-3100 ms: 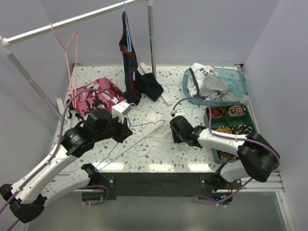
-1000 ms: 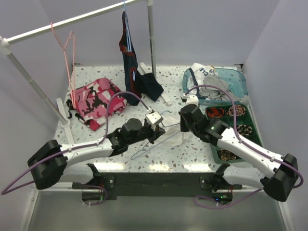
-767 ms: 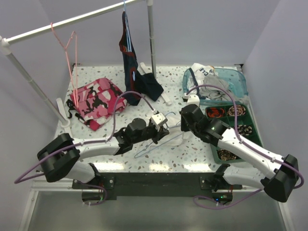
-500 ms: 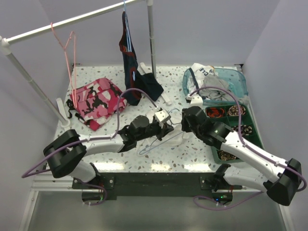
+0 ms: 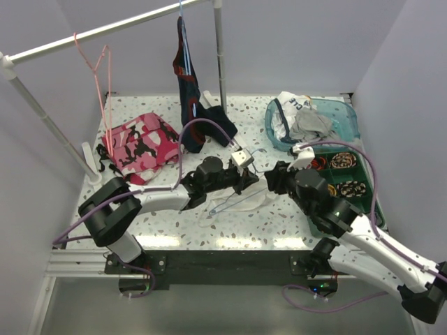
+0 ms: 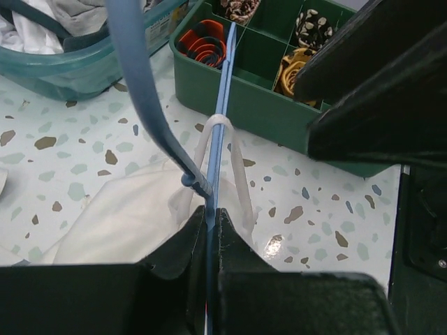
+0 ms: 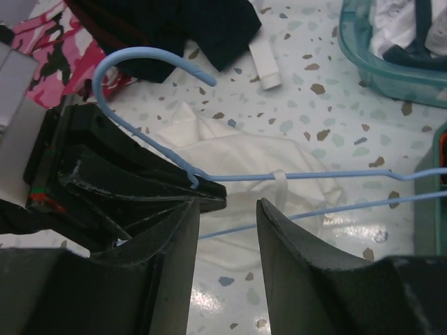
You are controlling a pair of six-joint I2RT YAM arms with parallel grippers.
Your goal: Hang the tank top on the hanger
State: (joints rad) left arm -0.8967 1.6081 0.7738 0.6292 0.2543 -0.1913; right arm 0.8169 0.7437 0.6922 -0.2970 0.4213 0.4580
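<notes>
My left claw [image 6: 209,230] pinches the hanger [image 6: 223,91] below its hook, mid-frame; one strap of the tank top [image 7: 244,157] loops over its wire, the rest crumpled on the counter [image 7: 314,105]; my right claw [image 7: 228,206] is partly open, empty.

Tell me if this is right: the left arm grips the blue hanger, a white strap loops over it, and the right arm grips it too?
No: the right gripper has its jaws open beside the hanger, gripping nothing; the right wrist view shows it. The rest holds.

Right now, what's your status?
Left gripper shut on hanger. Right gripper open, empty. Tank top: one strap looped over hanger arm. Green tray close by.
</notes>
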